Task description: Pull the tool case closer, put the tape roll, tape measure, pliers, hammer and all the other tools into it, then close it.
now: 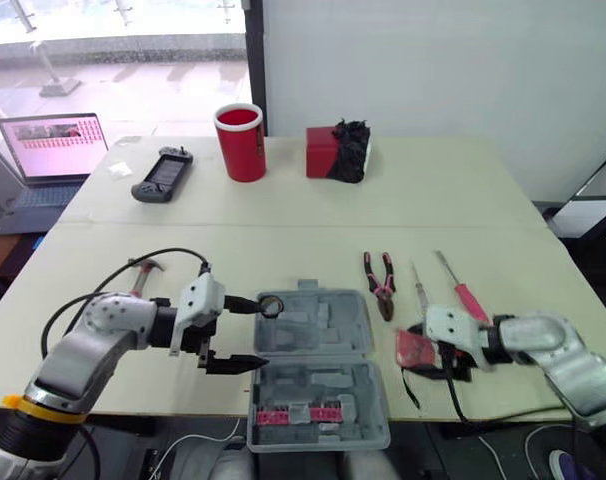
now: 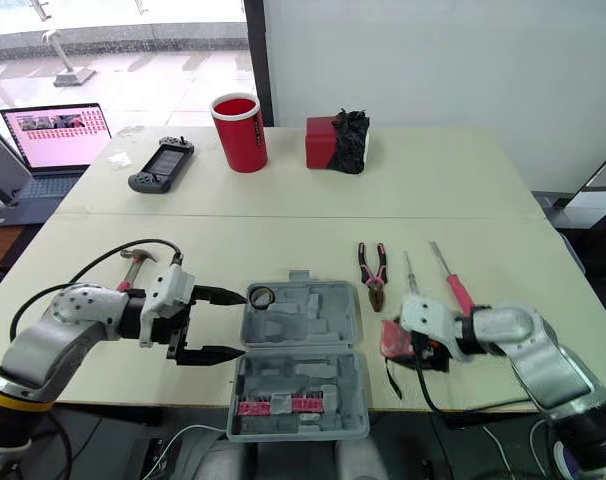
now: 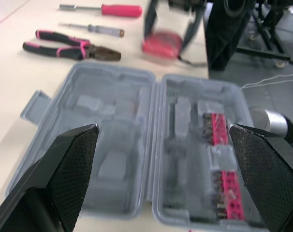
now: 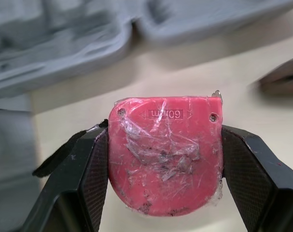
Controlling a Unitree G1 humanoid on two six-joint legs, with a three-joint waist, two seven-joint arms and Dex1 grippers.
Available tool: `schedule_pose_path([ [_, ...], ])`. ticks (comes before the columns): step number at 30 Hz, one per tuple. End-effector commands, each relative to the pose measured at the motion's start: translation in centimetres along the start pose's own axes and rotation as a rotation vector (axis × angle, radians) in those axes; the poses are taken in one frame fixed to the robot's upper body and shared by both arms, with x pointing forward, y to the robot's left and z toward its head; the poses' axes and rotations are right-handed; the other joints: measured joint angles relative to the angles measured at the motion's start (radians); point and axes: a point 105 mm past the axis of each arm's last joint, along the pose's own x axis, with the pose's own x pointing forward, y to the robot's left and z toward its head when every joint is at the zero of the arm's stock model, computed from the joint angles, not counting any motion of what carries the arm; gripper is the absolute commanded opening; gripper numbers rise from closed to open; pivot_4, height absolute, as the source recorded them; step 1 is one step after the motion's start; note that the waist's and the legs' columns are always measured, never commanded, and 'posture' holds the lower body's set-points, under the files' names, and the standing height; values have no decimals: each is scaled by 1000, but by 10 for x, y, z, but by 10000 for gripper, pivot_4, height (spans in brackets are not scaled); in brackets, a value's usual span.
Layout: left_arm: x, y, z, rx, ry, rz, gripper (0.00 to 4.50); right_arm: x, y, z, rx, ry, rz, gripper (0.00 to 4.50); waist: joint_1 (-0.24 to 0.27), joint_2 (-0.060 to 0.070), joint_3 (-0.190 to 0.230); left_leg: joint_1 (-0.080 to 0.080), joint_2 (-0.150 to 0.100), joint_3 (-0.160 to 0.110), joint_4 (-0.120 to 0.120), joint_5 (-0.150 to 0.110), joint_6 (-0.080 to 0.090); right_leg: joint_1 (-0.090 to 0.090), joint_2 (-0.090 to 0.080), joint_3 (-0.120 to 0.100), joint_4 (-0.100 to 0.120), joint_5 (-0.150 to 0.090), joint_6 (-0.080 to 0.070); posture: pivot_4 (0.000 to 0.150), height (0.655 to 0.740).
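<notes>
Right hand (image 1: 424,352) is clamped on the red tape measure (image 4: 166,150), pinching its edges. The tape measure is perhaps just off the surface (image 1: 283,200), just right of the open tool case (image 1: 318,390), whose hinge runs left-right. Left hand (image 1: 251,333) gapes wide at the case's left edge.

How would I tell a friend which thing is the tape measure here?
Find the open grey tool case at the near edge of the table. Just right of it, the robot's right tool pinches the tape measure. It is a squat red block with a black strap, unlike the long thin pliers and screwdrivers lying beside it.
</notes>
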Motion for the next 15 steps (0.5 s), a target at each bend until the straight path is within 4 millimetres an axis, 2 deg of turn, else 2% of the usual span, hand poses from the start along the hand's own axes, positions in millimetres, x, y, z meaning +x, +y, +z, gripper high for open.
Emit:
schedule_pose_path([
  [1,-12,4,0,37,2,74,45000,-7,-18,33,-53,100,41,28571,1,1,0,0,0,0,0,0,0,0,0,0,0,0,0,1500,7400],
  [5,-15,1,-4,25,-5,115,45000,-4,-29,42,-50,261,124,28571,17,0,0,-1,0,0,0,0,0,0,-1,-1,-1,-1,-2,1500,7400],
  [9,-16,-6,-9,9,-6,154,45000,21,-46,65,-43,282,105,28571,20,0,0,-3,0,0,-1,0,0,-2,-2,-3,-1,0,0,1500,7400],
  [15,-20,-12,-11,0,1,209,45000,50,-48,71,-126,342,125,28571,27,0,0,-3,0,0,-1,0,0,-4,-2,-3,0,0,1,1500,7400],
])
